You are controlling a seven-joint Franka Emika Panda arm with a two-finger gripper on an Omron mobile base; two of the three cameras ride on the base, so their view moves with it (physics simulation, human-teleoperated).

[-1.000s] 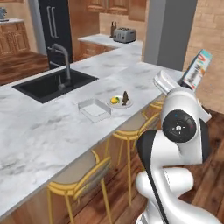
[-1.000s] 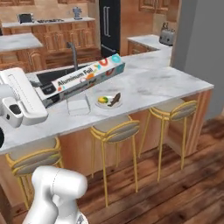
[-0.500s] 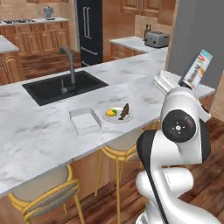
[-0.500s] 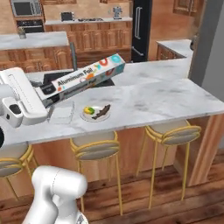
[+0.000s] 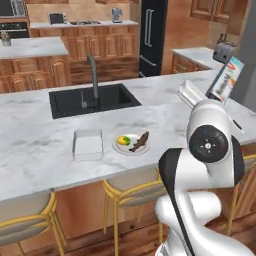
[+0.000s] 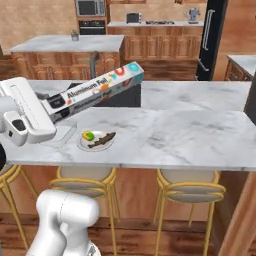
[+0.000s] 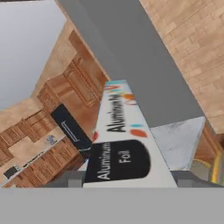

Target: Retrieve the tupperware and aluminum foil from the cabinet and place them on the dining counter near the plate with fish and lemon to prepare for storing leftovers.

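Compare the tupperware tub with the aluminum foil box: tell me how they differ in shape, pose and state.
The shallow pale grey-white rectangular tupperware tub is squat and plain; the long narrow grey-white aluminum foil box carries a dark printed label and a teal end. The tub lies flat on the white-grey marble dining counter beside the small round white plate with fish and lemon; the box is tilted in the air, gripped by the gripper. Both are pale and rectangular.
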